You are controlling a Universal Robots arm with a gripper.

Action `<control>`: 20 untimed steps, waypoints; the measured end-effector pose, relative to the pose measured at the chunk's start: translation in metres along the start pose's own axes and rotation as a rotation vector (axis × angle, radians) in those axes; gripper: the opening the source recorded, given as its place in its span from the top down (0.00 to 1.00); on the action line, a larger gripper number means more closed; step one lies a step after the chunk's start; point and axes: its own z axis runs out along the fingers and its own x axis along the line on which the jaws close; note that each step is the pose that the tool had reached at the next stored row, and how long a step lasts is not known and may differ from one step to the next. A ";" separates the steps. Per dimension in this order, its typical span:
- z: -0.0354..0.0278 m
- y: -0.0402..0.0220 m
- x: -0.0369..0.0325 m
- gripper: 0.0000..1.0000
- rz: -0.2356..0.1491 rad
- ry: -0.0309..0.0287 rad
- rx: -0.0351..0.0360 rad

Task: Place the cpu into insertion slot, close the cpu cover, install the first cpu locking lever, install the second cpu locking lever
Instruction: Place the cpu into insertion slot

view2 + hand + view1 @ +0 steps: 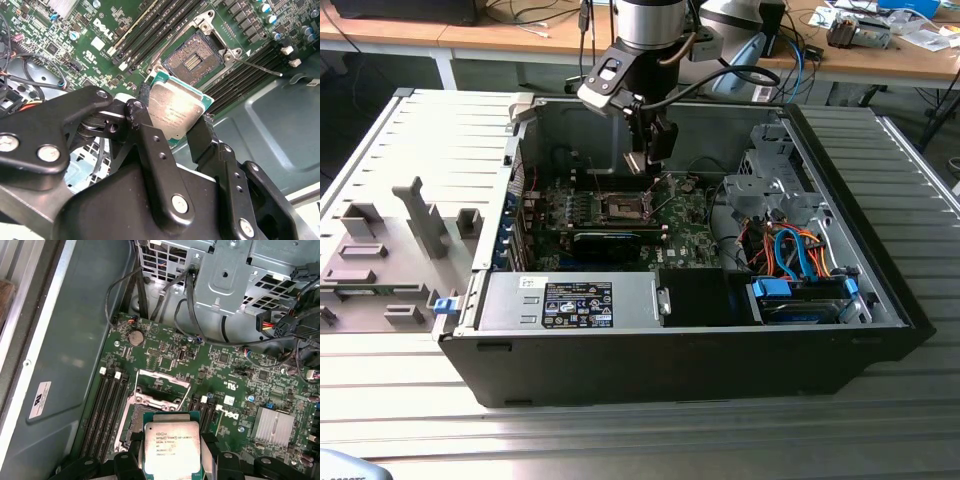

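My gripper point(172, 114) is shut on the cpu point(176, 111), a silver-topped chip with a green rim, its black fingers point(145, 127) pressing on two opposite edges. In the exterior view the gripper point(642, 160) hangs inside the open computer case, a little above the insertion slot point(623, 207) on the green motherboard point(685, 225). The slot point(194, 57) lies bare, with its dark brown pin field showing. The cpu cover point(163, 377) stands raised at the slot's right side. A thin locking lever point(260, 65) sticks out beside the slot. The cpu point(171, 447) overlaps the slot's near part in the first wrist view.
Black memory slots point(107, 410) flank the socket. A metal drive cage point(770, 190) with orange and blue cables point(800, 250) stands at the exterior view's right. A power supply point(570, 300) lies along the case front. A finned heatsink point(272, 427) sits on the board.
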 end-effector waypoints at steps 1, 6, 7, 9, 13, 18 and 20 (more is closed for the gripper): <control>0.0000 0.0000 0.0000 0.45 0.001 -0.0001 0.0000; 0.0001 0.0000 0.0000 0.45 0.010 -0.0010 0.0002; 0.0001 0.0000 0.0000 0.45 0.011 -0.0011 0.0002; 0.0001 0.0000 0.0000 0.45 0.014 -0.0014 0.0003; 0.0001 0.0000 0.0000 0.45 0.021 -0.0022 0.0005; 0.0001 0.0000 0.0000 0.45 0.026 -0.0029 0.0007; 0.0002 0.0000 0.0000 0.45 0.029 -0.0032 0.0007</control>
